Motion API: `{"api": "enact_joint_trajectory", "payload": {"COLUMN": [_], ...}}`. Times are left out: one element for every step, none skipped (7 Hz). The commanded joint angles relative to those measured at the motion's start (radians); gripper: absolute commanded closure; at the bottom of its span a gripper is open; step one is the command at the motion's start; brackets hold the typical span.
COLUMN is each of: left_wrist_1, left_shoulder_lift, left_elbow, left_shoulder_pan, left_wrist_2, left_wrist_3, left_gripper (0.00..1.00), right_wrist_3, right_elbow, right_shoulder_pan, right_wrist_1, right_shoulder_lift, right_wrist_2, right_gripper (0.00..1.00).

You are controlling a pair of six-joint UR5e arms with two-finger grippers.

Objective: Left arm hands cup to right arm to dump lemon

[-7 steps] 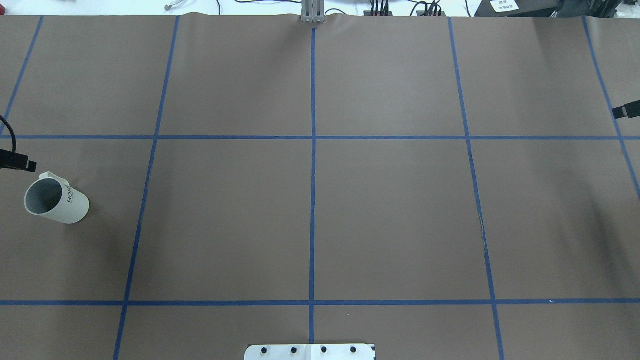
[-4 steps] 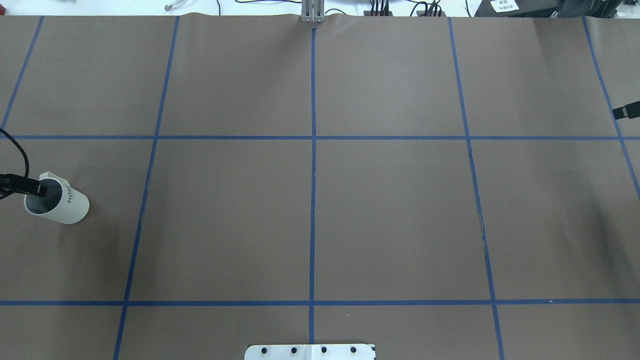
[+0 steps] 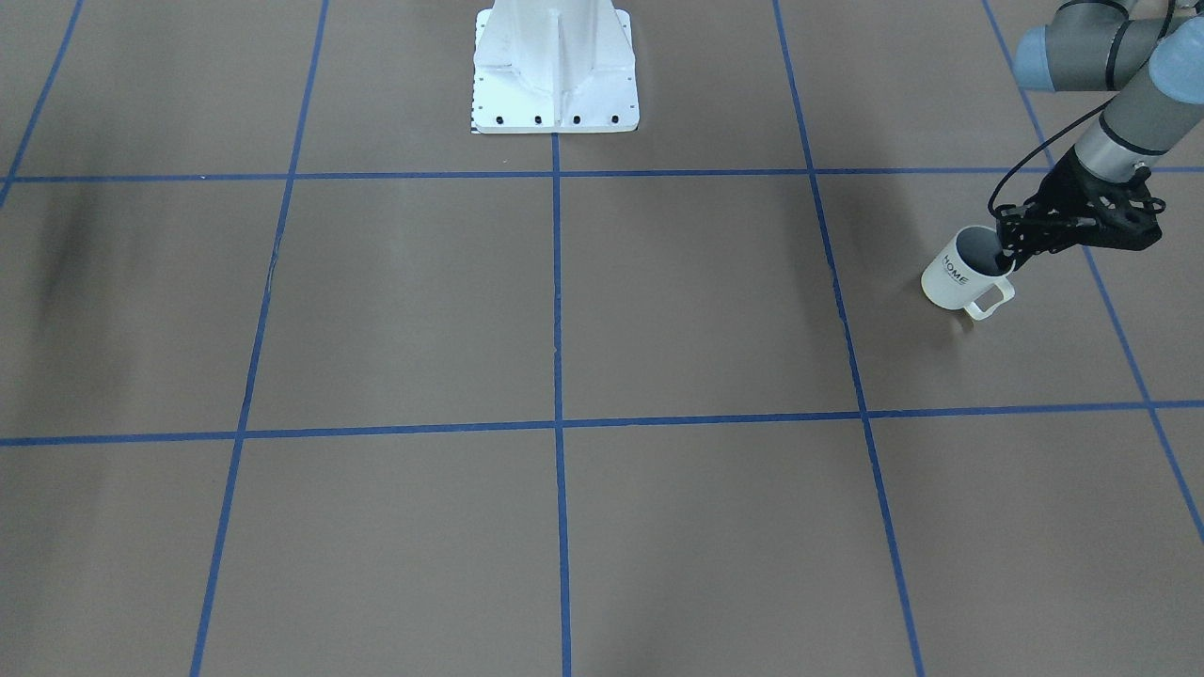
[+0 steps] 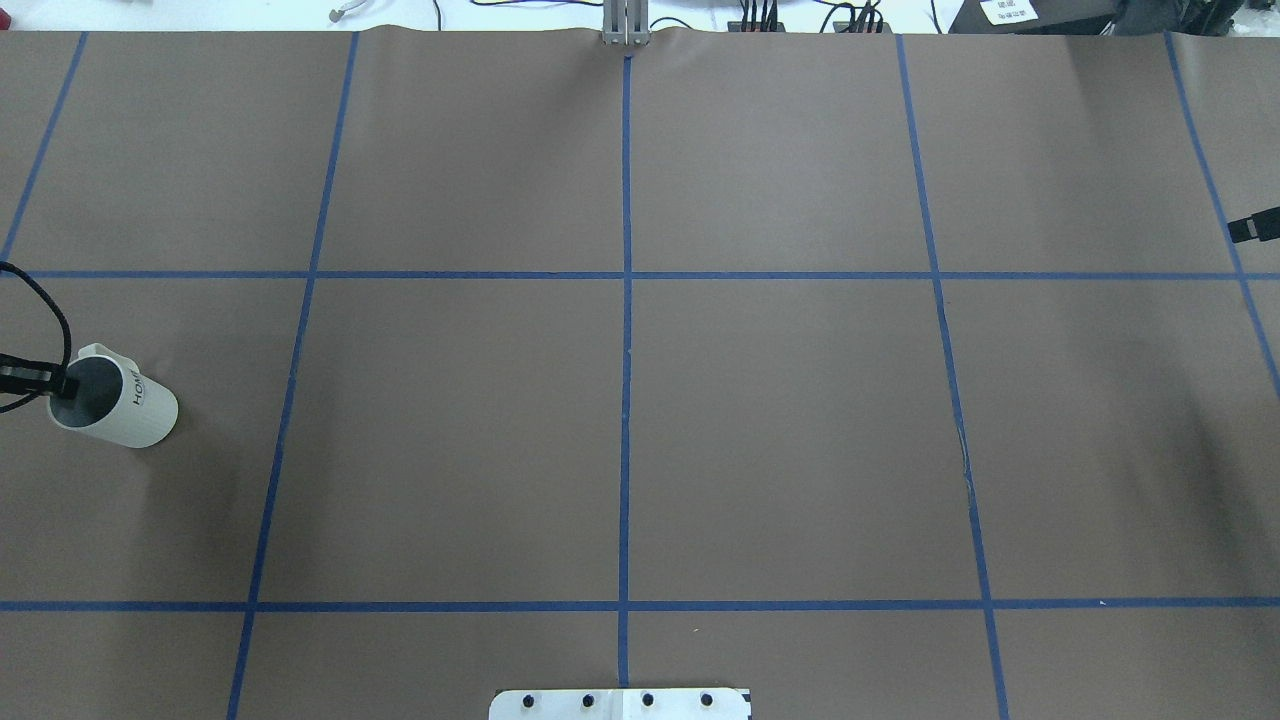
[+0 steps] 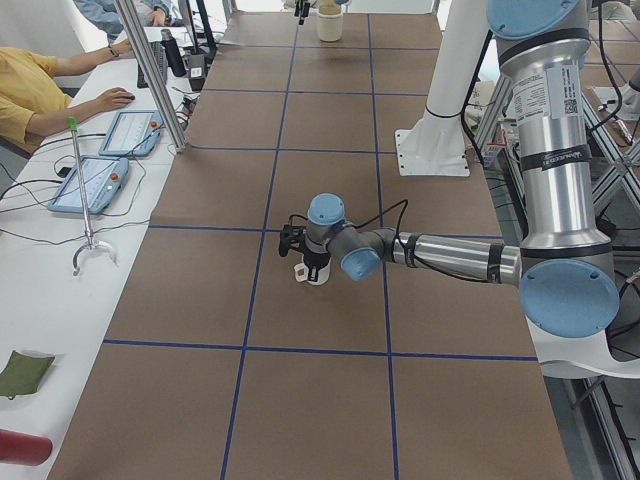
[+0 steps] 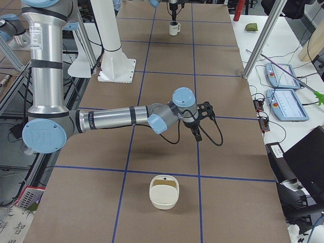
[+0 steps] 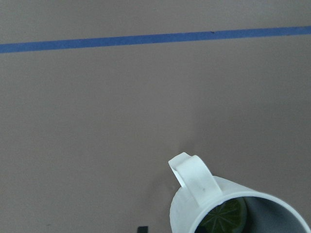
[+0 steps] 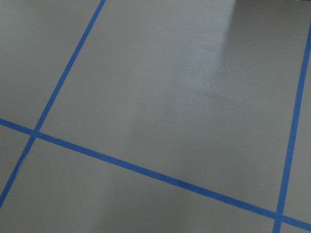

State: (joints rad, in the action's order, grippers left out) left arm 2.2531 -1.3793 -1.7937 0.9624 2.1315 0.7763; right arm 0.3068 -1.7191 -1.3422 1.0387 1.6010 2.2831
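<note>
Moved: the left gripper, a second ago clear of the white, loop-handled, HOME-lettered cup, has come down onto its rim. The cup has not shifted.
Surface: brown paper surface ruled into squares by blue tape, with the robot's white base plate at the robot-side edge.
Room: a white bench runs along the operators' edge and carries grey-blue control tablets. A person in yellow sits there.
Cup: upright near the surface's left edge, about midway along it, with its handle toward the operators' edge.
Lemon: a flat dark green lemon slice lies on the cup's grey bottom.
Left arm: the forearm is stretched low and near level, the wrist turned down. One black finger dips inside the rim on the side nearest the left edge. I cannot tell whether the jaws pinch the wall.
Right arm: the forearm is level and the right gripper points down near the right edge, well apart from the cup. How its jaws stand cannot be told.
</note>
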Motion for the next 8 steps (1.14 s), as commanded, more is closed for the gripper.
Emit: {"api": "enact_joint_trajectory", "payload": {"left_wrist_1": [-0.009,-0.010,-0.013,-0.074,-0.199,-0.308,-0.405,-0.437], "left_shoulder_lift": [0.009,0.006,-0.003,-0.056,-0.160,-0.272,-0.373,-0.447], "left_elbow": [-0.061,-0.068,-0.072,-0.072,-0.070,-0.059,-0.040,-0.018], "left_shoulder_pan": [-0.002,0.004,0.024,0.077,0.102,0.102,0.102,0.104], "left_wrist_2": [0.011,0.066,0.143,0.154,0.153,0.148,0.145,0.145], "left_wrist_3": [-0.002,-0.002,0.000,0.000,0.000,0.004,0.018,0.053], "left_gripper": [1.00,1.00,1.00,1.00,1.00,1.00,1.00,1.00], "right_wrist_3": [0.000,-0.002,-0.003,-0.014,-0.014,-0.008,-0.005,0.015], "right_elbow": [0.001,0.000,-0.004,0.006,0.013,0.027,0.032,0.020], "right_shoulder_pan": [0.000,0.001,0.003,0.009,0.046,0.085,0.147,0.237], "right_wrist_1": [0.000,-0.002,-0.002,-0.017,-0.050,-0.072,-0.074,-0.074], "right_shoulder_lift": [-0.006,-0.012,-0.059,-0.120,-0.197,-0.278,-0.318,-0.375], "right_wrist_2": [-0.001,-0.019,-0.042,-0.043,-0.045,-0.045,-0.059,-0.212], "right_gripper": [0.00,0.00,0.01,0.01,0.01,0.01,0.01,0.01]}}
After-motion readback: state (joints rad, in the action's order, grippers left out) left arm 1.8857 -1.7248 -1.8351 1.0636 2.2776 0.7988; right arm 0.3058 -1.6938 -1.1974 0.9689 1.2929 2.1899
